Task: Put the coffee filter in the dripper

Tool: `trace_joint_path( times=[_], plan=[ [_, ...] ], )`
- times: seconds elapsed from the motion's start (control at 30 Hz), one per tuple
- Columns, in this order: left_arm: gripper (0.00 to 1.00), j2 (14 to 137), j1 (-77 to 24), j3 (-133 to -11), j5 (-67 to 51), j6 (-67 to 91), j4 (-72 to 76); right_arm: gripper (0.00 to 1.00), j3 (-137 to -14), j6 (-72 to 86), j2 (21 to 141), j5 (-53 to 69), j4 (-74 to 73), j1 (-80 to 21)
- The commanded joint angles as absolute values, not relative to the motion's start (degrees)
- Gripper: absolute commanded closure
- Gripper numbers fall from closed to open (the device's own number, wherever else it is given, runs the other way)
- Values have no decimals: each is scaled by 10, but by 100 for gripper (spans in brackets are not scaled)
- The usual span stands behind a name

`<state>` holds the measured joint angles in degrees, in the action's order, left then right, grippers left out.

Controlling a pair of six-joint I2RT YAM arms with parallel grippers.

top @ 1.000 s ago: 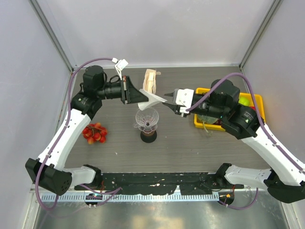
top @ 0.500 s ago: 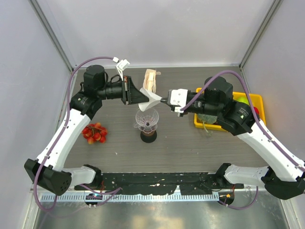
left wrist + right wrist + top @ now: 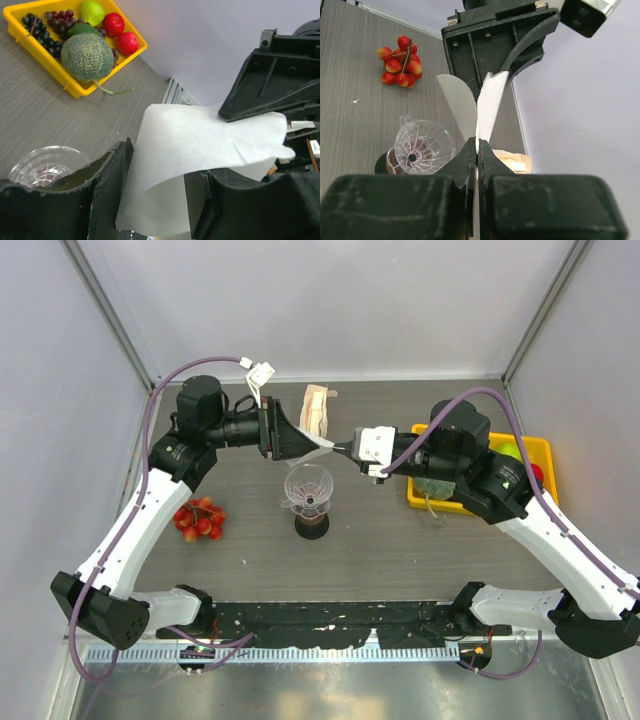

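Note:
The coffee filter (image 3: 320, 443), a thin white paper sheet, hangs in the air above the clear ribbed dripper (image 3: 308, 487). My right gripper (image 3: 340, 448) is shut on the filter's right edge; in the right wrist view the paper (image 3: 490, 102) rises from the pinched jaws (image 3: 476, 149). My left gripper (image 3: 292, 436) stands open, and the curled filter (image 3: 200, 142) lies loosely between its black fingers (image 3: 111, 186). The dripper (image 3: 420, 146) sits on a dark brown cup (image 3: 312, 526), just below and in front of both grippers.
An upright beige packet (image 3: 317, 410) stands behind the filter. A bunch of red fruits (image 3: 198, 518) lies on the left. At the right is a yellow tray (image 3: 544, 452) with melon (image 3: 87, 56), grapes and other fruit.
My right gripper came in leftwards and shut on the filter's edge. My left gripper has since opened, letting go of the paper.

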<state>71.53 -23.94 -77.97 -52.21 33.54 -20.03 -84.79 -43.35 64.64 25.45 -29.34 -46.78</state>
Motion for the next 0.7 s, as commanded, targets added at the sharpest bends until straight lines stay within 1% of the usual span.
trace_joint_path(
  times=[0.0, 0.17, 0.33, 0.4, 0.5, 0.53, 0.6, 0.67],
  plan=[
    [48, 715, -246, -775, -550, 380, -110, 95, -845, -437, 644, 270, -258, -472],
    [54, 716, -255, -764, -560, 402, -80, 95, -843, -441, 649, 258, -248, -475],
    [55, 719, -258, -762, -550, 403, -82, 95, -840, -441, 652, 248, -235, -481],
    [59, 719, -257, -762, -541, 401, -92, 95, -838, -438, 650, 246, -228, -482],
    [70, 716, -252, -758, -535, 402, -94, 95, -840, -432, 650, 237, -222, -482],
    [76, 715, -251, -757, -532, 402, -93, 95, -840, -432, 649, 236, -223, -482],
    [92, 712, -251, -758, -528, 403, -85, 95, -839, -431, 649, 236, -225, -483],
    [100, 708, -251, -754, -525, 405, -73, 95, -838, -427, 650, 230, -225, -484]
  ],
)
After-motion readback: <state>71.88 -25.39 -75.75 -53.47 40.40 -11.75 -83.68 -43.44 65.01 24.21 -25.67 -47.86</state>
